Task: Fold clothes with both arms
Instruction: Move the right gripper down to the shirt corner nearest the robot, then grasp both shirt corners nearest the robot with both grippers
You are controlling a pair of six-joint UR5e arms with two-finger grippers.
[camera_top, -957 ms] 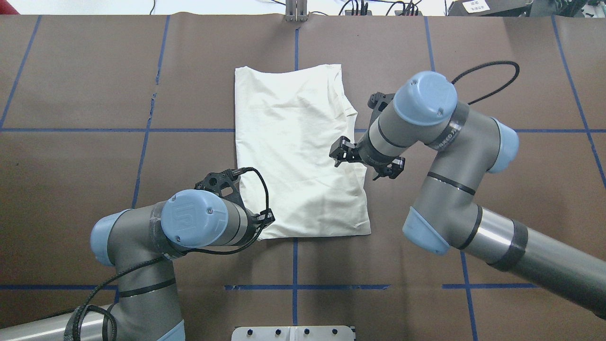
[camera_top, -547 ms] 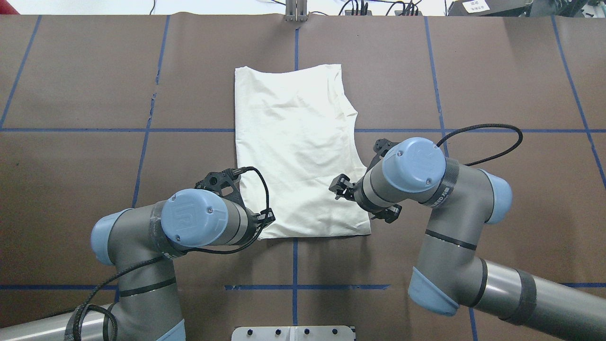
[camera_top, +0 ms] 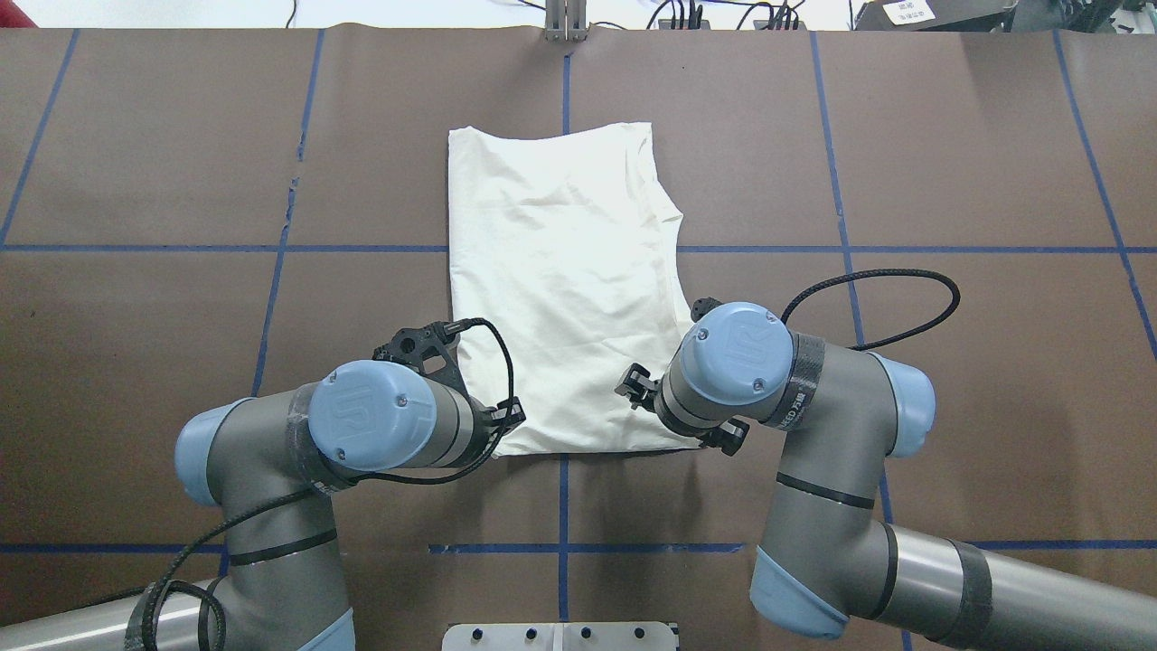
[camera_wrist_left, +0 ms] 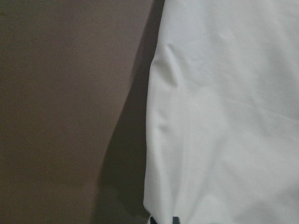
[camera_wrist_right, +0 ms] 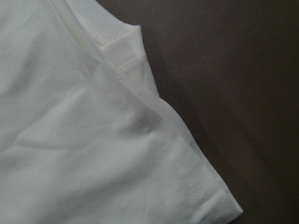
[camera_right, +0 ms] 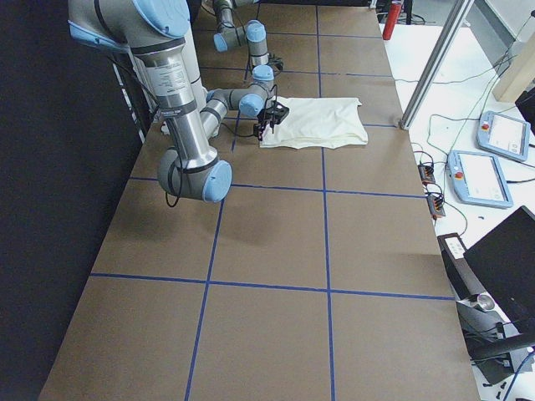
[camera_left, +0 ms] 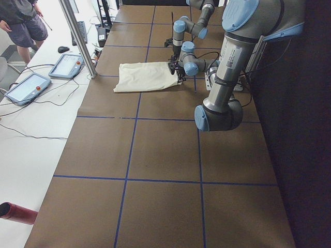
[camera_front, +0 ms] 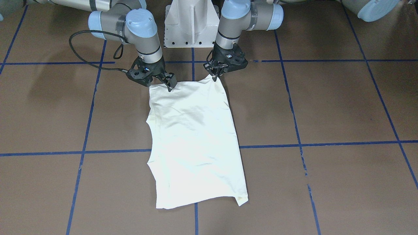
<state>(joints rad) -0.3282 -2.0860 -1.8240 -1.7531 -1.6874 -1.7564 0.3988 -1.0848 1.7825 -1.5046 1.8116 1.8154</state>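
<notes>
The clothes are one cream shirt (camera_top: pixel 560 289), folded into a long strip with its plain side up, lying flat at the table's middle (camera_front: pixel 196 140). My left gripper (camera_front: pixel 215 75) is shut on the shirt's near-left corner, which rises to a small peak; in the overhead view the left gripper (camera_top: pixel 502 420) is mostly hidden under its wrist. My right gripper (camera_front: pixel 167 84) is open, low over the near-right corner (camera_top: pixel 633 389). The right wrist view shows the hemmed edge of the shirt (camera_wrist_right: pixel 70 154) but no fingers. The left wrist view shows the shirt's side edge (camera_wrist_left: pixel 224 116).
Blue tape lines cross the brown table cover (camera_top: pixel 181 316). The white pedestal base (camera_front: pixel 191 23) stands just behind both grippers. A person (camera_left: pixel 20 26), two teach pendants (camera_left: pixel 26 85) and a metal post (camera_left: pixel 77 36) are past the table's far edge.
My right arm swung back toward the robot along the shirt's right edge, from mid-length to the near-right corner. The left arm and the shirt stayed still.
</notes>
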